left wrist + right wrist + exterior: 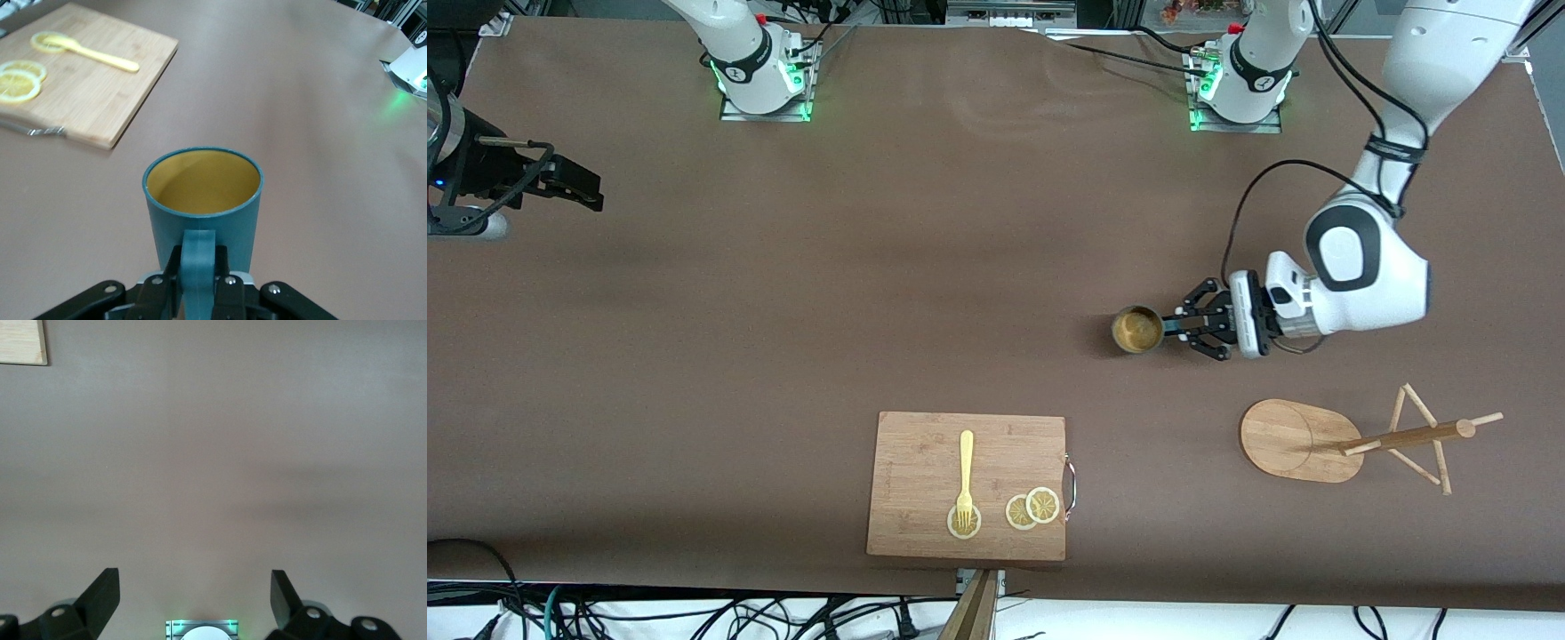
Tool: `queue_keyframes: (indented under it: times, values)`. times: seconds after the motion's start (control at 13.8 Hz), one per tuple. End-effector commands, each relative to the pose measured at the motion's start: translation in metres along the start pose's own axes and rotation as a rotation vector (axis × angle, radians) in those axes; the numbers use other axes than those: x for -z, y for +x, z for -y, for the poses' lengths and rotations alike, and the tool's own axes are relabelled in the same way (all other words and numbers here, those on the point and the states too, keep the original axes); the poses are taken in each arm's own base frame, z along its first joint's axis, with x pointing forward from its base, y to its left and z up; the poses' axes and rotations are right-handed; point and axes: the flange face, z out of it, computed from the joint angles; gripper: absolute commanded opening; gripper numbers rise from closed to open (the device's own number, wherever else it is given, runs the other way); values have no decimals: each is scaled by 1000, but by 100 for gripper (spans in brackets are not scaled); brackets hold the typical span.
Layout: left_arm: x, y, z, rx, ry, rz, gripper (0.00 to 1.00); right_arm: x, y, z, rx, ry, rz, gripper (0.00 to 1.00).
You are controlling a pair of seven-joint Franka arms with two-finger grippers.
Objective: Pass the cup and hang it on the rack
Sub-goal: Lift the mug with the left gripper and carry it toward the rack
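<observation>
Cup [1137, 330] right of centre, looked light, rigid, glazed-slippery; left gripper [1172, 327] fingers clamped on handle. Right gripper [193, 593] waited, fingers wide, empty.

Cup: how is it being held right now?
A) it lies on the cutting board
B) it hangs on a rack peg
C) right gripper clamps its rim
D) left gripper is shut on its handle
D: the left gripper is shut on the handle of the upright cup, while the right gripper waits open, holding nothing.

Smooth matt cup [203, 213] – pale wood rack [1303, 439], board [925, 471].
</observation>
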Motion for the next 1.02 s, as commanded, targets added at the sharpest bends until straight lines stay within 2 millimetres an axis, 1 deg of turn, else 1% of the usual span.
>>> queue_keyframes:
  times: [0.0, 0.15, 0.22, 0.29, 0.36, 0.51, 0.58, 0.65, 0.73, 0.87, 0.94]
  values:
    - [54, 0, 0, 113, 4, 58, 0, 5, -1, 2, -8, 24, 5, 100]
    - [85, 0, -10, 232, 1, 118, 0, 4, -1, 2, -8, 24, 7, 100]
    - [97, 4, -18, 293, -8, 142, 0, 4, -1, 2, -8, 24, 7, 100]
    - [113, 7, -25, 353, -1, 173, 0, 4, -1, 2, -8, 24, 7, 100]
    - [128, 5, -31, 436, 5, 209, 0, 5, -2, 2, -8, 24, 5, 100]
    - [155, 18, -48, 591, 57, 300, 0, 6, -2, 2, -8, 24, 4, 100]
    - [169, 29, -56, 667, 125, 358, 0, 5, -1, 2, -8, 24, 5, 100]
    - [178, 35, -59, 759, 179, 392, 0, 6, -2, 2, -8, 24, 4, 100]
    - [184, 42, -62, 880, 197, 413, 0, 5, -1, 2, -8, 24, 5, 100]
    - [200, 57, -58, 1063, 235, 411, 0, 5, -1, 2, -8, 24, 5, 100]
    - [207, 59, -52, 1137, 239, 405, 0, 5, -1, 2, -6, 24, 5, 100]
